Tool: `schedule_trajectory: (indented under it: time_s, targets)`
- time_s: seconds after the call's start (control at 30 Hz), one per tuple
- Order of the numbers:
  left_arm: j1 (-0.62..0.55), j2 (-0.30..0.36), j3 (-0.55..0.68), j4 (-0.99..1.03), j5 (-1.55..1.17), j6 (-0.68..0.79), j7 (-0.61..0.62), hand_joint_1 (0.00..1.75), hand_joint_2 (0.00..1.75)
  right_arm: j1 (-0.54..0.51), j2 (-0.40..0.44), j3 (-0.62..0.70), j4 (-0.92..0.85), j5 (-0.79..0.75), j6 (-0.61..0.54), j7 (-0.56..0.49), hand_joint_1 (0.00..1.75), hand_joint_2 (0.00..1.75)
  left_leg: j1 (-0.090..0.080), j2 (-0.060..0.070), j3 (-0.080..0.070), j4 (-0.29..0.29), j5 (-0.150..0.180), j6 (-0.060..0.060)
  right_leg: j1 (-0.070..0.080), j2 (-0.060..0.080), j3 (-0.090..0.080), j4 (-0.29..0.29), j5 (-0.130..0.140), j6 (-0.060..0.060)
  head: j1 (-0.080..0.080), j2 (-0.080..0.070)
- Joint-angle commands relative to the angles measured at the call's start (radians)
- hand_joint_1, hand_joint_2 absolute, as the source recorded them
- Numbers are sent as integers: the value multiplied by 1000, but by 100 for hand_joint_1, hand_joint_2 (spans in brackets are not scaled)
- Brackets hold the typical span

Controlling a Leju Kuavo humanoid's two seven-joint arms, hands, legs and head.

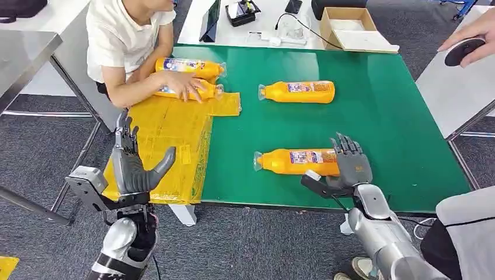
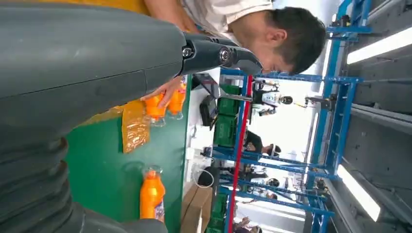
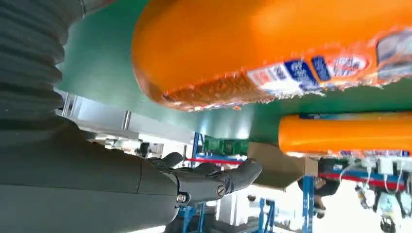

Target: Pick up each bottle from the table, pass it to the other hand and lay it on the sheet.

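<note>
Two orange bottles lie on the green table [image 1: 373, 111]: a near bottle [image 1: 297, 161] [image 3: 272, 48] and a far bottle [image 1: 297, 91] [image 3: 345, 133] [image 2: 152, 196]. My right hand [image 1: 349, 165] is open at the near bottle's base end, fingers spread, thumb apart from it. Two more bottles [image 1: 190, 66] [image 1: 204, 90] lie at the far end of the yellow sheet [image 1: 169, 146], under a person's hand [image 1: 184, 86]. My left hand [image 1: 133, 163] is held upright and open over the sheet's near left edge, holding nothing.
A person [image 1: 131, 41] leans over the table's far left corner. Another person's hand [image 1: 470, 41] holds a dark object at the right. A cardboard box [image 1: 349, 26] and cables lie on the white table behind. A grey table [image 1: 455, 93] stands to the left.
</note>
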Motion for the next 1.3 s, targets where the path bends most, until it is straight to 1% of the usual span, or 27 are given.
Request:
schedule_trajectory:
  time_s: [0.03, 0.07, 0.13, 0.17, 0.23, 0.27, 0.3, 0.5, 0.53, 0.57, 0.6, 0.63, 0.67, 0.7, 0.73, 0.77, 0.8, 0.83, 0.9, 0.97, 1.0, 1.03, 1.07, 1.13, 1.23, 1.27, 1.3]
  targets:
    - [-49, 5, -20, 71, 20, -12, 12, 0, 175, -75, 34, 31, 130, -15, 37, -10, 0, 175, 0, 1, 2, 0, -1, -1, 0, 1, 2, 0, -1, -1, 0, 0]
    - [-49, 5, -20, 71, 20, -12, 12, 0, 175, -75, 34, 31, 130, -15, 37, -10, 0, 175, 0, 1, 4, 0, -2, -1, 0, 1, 4, 0, -2, -2, 0, 0]
    - [-49, 5, -20, 74, 20, -12, 12, 0, 175, -74, 32, 31, 130, -15, 35, -11, 0, 175, 0, 1, 2, 0, -1, -1, 0, 0, 2, 0, -1, -1, 0, 0]
    - [-51, 6, -21, 77, 21, -12, 12, 0, 175, -76, 35, 29, 135, -22, 45, -14, 0, 175, 0, 2, 4, 0, -2, -1, 0, 1, 4, 0, -2, -2, 0, 0]
    - [-64, 5, -32, 90, 21, -13, 13, 0, 175, -69, 42, 15, 150, -52, 62, -36, 0, 175, 0, 0, 2, 0, -1, -1, 0, 0, 1, 0, -1, -1, 0, 0]
    - [-66, 5, -34, 92, 21, -14, 13, 0, 175, -69, 44, 16, 154, -53, 69, -39, 0, 175, 0, 2, 7, 0, -3, -2, 0, 1, 6, 1, -3, -3, 0, 0]
    - [-71, 8, -40, 97, 16, -14, 14, 0, 175, -63, 49, 13, 163, -62, 77, -43, 0, 175, 0, 0, 2, 0, -1, -1, 0, 0, 2, 0, -1, -2, 0, 0]
    - [-73, 14, -52, 117, 6, -16, 25, 0, 175, -43, 43, 6, 198, -88, 157, -25, 0, 175, 0, 0, 5, -1, -1, -1, 1, -1, 5, -1, -2, -2, 0, 0]
    - [-75, 13, -54, 122, 6, -16, 25, 0, 175, -41, 34, 1, 204, -102, 195, -44, 0, 175, 0, -1, 3, -1, -1, -1, 0, -1, 3, -1, -1, -1, 0, 0]
    - [-77, 14, -57, 125, 7, -17, 27, 0, 175, -39, 29, 7, 207, -110, 200, -45, 0, 175, 0, 0, 6, -1, -1, -1, 0, -1, 5, -1, -2, -2, 0, 0]
    - [-80, 13, -58, 128, 7, -18, 27, 0, 175, -39, 24, 8, 209, -113, 212, -52, 140, 175, 0, -1, 4, -1, -1, -1, 1, -1, 4, -1, -1, -2, 0, 0]
    - [-83, 13, -60, 131, 7, -19, 27, 0, 175, -38, 22, 4, 215, -122, 230, -58, 175, 175, 1, -1, 6, -1, -1, -1, 1, -2, 6, -1, -2, -2, 0, 0]
    - [-86, 13, -62, 132, 7, -23, 27, 0, 175, -37, 20, 8, 216, -119, 236, -60, 175, 175, 0, 0, 6, -1, -1, -1, 1, -2, 5, -1, -1, -2, 0, 0]
    - [-90, 15, -65, 134, 8, -28, 27, 0, 175, -34, 20, 5, 218, -125, 248, -64, 175, 175, 1, 0, 9, -1, -2, -2, 1, -2, 9, -2, -3, -3, 0, 0]
    - [-91, 15, -65, 134, 9, -30, 27, 0, 175, -28, 18, 2, 216, -131, 250, -66, 175, 175, 0, 1, 6, -1, -1, -1, 1, -2, 6, -1, -1, -2, 0, 0]
    - [-93, 17, -67, 134, 9, -33, 27, 0, 175, -21, 16, -2, 217, -138, 251, -67, 175, 175, 0, 0, 8, -1, -1, -2, 1, -3, 8, -2, -2, -3, 0, 0]
    - [-95, 20, -72, 135, 9, -40, 27, 0, 175, -12, 12, -3, 220, -141, 250, -66, 171, 175, 1, -1, 6, -1, 0, -1, 1, -3, 6, -2, -1, -2, 0, 0]
    - [-96, 21, -73, 136, 10, -43, 27, 0, 175, -6, 9, -3, 225, -141, 253, -63, 175, 175, 1, -2, 9, -2, -1, -2, 1, -4, 9, -3, -2, -3, 0, 0]
    - [-98, 23, -75, 140, 11, -48, 28, 0, 175, 10, 3, -9, 234, -150, 260, -67, 171, 175, 1, -2, 10, -2, -1, -1, 1, -4, 10, -3, -2, -2, 0, 0]
    - [-98, 23, -75, 143, 12, -50, 29, 0, 175, 25, -1, -9, 240, -152, 263, -70, 175, 175, 1, -2, 12, -2, -1, -2, 2, -5, 12, -3, -2, -2, 0, 0]
    - [-98, 24, -74, 145, 12, -50, 29, 0, 175, 34, -2, -19, 243, -164, 267, -74, 175, 175, 1, -2, 12, -2, -1, -1, 1, -4, 11, -3, -1, -2, 0, 0]
    - [-97, 24, -74, 146, 13, -50, 29, 0, 175, 40, -1, -20, 243, -165, 263, -76, 173, 175, 1, -4, 14, -3, 0, -2, 2, -6, 14, -5, -2, -3, 0, 0]
    - [-97, 24, -75, 146, 13, -52, 29, 0, 175, 43, -3, -21, 245, -167, 266, -78, 175, 175, 1, -2, 13, -2, -1, -1, 1, -4, 12, -3, -1, -2, 0, 0]
    - [-110, 21, -77, 148, 17, -57, 32, 0, 175, 42, 4, -26, 244, -172, 267, -77, 175, 175, 1, -4, 14, -3, 0, -1, 2, -6, 14, -4, -2, -3, 0, 0]
    - [-116, 19, -77, 149, 19, -59, 36, 0, 175, 38, 7, -25, 244, -171, 271, -73, 175, 175, 1, -1, 14, -1, -1, -1, 2, -3, 12, -3, -1, -2, 1, 0]
    - [-116, 19, -77, 149, 19, -59, 36, 0, 175, 38, 7, -25, 244, -171, 271, -73, 175, 175, 1, -3, 16, -3, -1, -2, 2, -5, 14, -4, -2, -4, 0, 0]
    - [-116, 19, -77, 149, 19, -59, 36, 0, 175, 38, 7, -25, 244, -171, 271, -73, 175, 175, 1, -2, 16, -2, 0, -1, 2, -4, 14, -4, -1, -2, 0, 0]
